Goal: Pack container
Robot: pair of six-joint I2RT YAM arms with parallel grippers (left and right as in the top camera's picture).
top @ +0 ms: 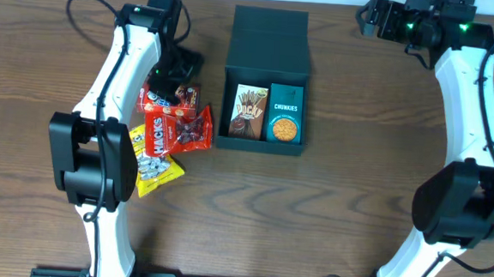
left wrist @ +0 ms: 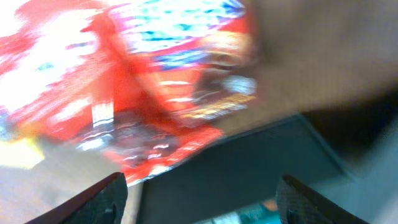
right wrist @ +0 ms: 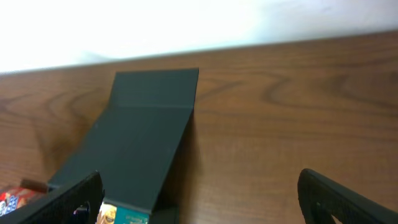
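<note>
The container [top: 259, 146] is sitting at the back middle of the tabletop [top: 355, 205], with its lid [top: 270, 37] lying flipped open toward the far edge. Two things are sitting side by side in its front half and touching each other: a brown Pocky box [top: 249, 111] on the left and a teal Chunkies carton [top: 285, 113] on the right.

Just left of the container a heap of snacks is lying on the wood. There's a red Hacks bag [top: 155, 135], with a yellow bag [top: 155, 169] poking out at its near end. The red-and-brown side of the Hacks bag is lying next to the container wall. One more red pack [top: 169, 94] is at the far end of the heap.

The left pincer [top: 181, 66] is hovering over that far end, close to the container's left wall. Its wrist camera is giving a really blurry picture, but the fingers [left wrist: 112, 190] are showing spread wide with nothing clamped between them. Red wrappers are filling the view beyond, with a dark container edge below.

The right pincer [top: 370, 17] is hanging at the far right, well apart from the container. It's wide too and holding nothing, and its camera is looking across the tabletop at the back of the open lid.
</note>
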